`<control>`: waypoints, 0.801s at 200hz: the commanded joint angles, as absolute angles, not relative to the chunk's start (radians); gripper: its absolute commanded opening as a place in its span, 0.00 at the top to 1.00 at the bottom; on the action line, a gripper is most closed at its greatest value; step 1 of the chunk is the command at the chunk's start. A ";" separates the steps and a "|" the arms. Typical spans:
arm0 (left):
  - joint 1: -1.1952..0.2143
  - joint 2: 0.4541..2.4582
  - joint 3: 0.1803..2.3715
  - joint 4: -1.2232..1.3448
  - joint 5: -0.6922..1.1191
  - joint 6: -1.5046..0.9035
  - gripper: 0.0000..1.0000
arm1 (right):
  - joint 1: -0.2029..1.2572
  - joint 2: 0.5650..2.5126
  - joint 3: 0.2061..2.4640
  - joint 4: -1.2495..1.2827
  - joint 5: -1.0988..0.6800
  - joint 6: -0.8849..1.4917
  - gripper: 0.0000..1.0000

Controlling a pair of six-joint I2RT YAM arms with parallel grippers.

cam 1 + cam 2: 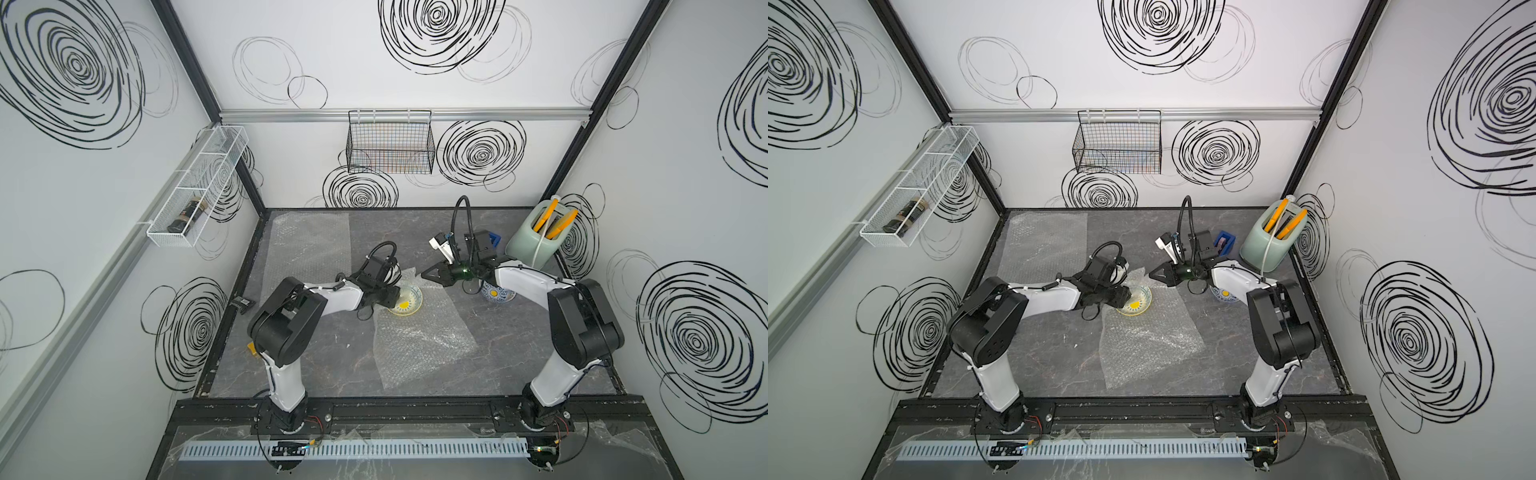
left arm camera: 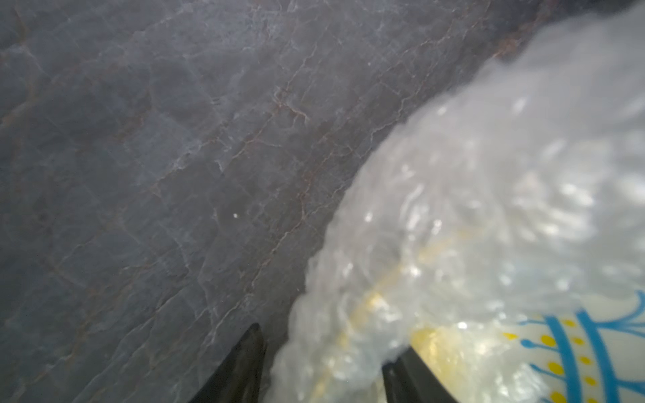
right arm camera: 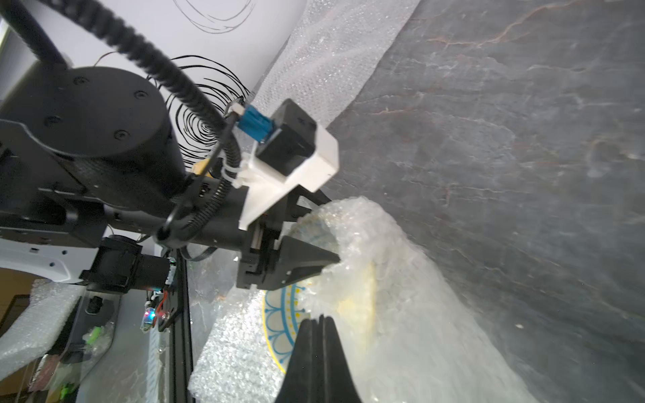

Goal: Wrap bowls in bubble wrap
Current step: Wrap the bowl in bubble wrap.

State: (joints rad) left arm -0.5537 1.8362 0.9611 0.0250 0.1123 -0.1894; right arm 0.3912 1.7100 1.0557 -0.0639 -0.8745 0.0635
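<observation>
A cream bowl (image 1: 409, 301) with a yellow centre sits on the far end of a bubble wrap sheet (image 1: 419, 345). The sheet's far edge is raised and folded over the bowl's rim (image 3: 279, 324). My left gripper (image 2: 328, 340) is open and straddles that raised wrap and rim; one finger (image 2: 247, 359) stands clear of the film. My right gripper (image 1: 424, 274) is shut, its tips (image 3: 319, 317) at the raised wrap's edge, with film pinched between them. The white bowl with blue pattern (image 1: 496, 296) stands partly hidden under my right arm. A second bubble wrap sheet (image 1: 307, 245) lies flat at the back left.
A pale green holder with orange tools (image 1: 536, 237) stands at the back right, with a blue block (image 1: 494, 240) beside it. A black wire basket (image 1: 390, 143) hangs on the back wall and a white rack (image 1: 199, 187) on the left wall. Black frame rails edge the table.
</observation>
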 commanded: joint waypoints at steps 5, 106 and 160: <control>-0.561 1.800 0.938 0.046 0.126 -0.221 0.46 | 0.494 1.688 1.039 -0.017 -0.855 0.154 1.00; -0.565 1.747 0.894 0.077 0.181 -0.307 0.44 | 0.617 1.843 1.062 -0.074 -0.671 0.155 1.00; -0.554 1.665 0.807 0.169 0.281 -0.449 0.32 | 0.618 1.880 1.053 -0.080 -0.650 0.098 1.00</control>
